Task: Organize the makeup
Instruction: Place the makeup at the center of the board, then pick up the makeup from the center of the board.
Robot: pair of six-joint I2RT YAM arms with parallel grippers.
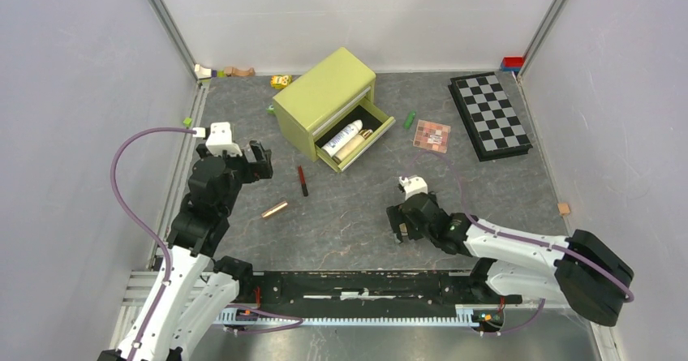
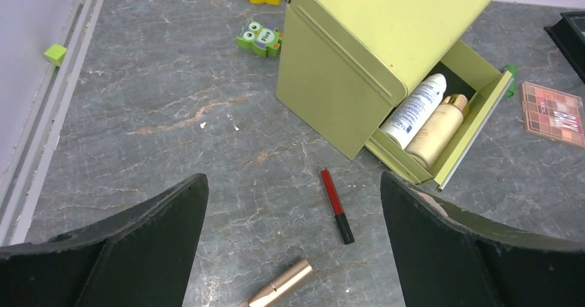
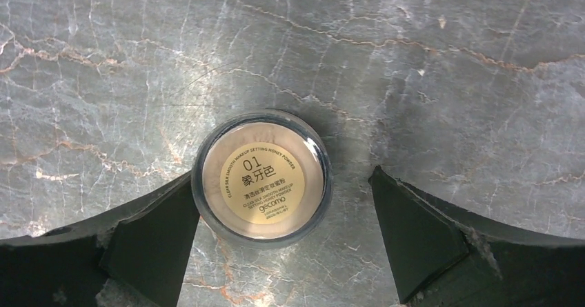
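Step in hand: picking up the powder jar, one of the loose makeup pieces, so it can go into the open drawer.
Right gripper: my fingers are spread wide and hold nothing. The jar stands upright between them. One finger is at its rim, touching or just beside, I cannot tell which. The other is well apart.
Jar's place: on the table, towards the near edge, right of the middle. From above it is partly hidden under my right gripper.
Left gripper: fingers wide apart, empty, hanging over the left half of the table.
Under the left: the red-black pencil and the rose-gold tube, lying flat and apart from each other.
Drawer: pulled out of the green box near the far edge. The white bottle and a tan bottle lie in it side by side.
Also loose: the eyeshadow palette and a green stick, right of the drawer.
Next move, my guess: centre the jar, close both fingers on its wall, lift it straight up and carry it to the drawer.
Care: the jar is round and smooth, so an off-centre squeeze may push it away.
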